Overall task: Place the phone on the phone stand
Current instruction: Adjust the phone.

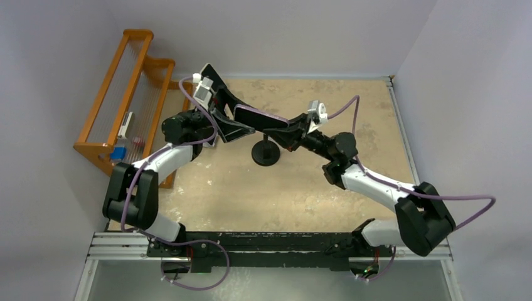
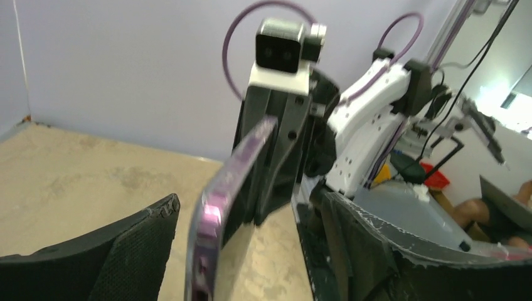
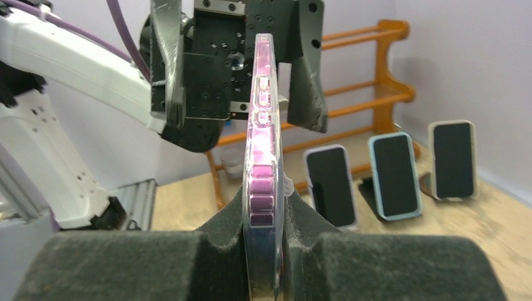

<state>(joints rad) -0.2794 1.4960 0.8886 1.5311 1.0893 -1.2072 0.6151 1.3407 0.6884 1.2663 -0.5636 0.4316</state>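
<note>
Above tan table (image 1: 301, 188), right gripper (image 3: 263, 238) pinches phone (image 3: 262, 125) edgewise; left gripper (image 2: 248, 207) seemingly clear.

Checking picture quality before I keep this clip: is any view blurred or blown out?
Top external: evenly lit, sharp, no glare. Left wrist: the phone is close and blurred, and the far right is blown out. Right wrist: the phone's edge is crisp, the three propped phones behind it slightly soft.

The tan table (image 1: 301, 188) carried a black, round-based phone stand (image 1: 265, 153) near its centre and an orange wooden rack (image 1: 138, 33) along its left edge.
</note>
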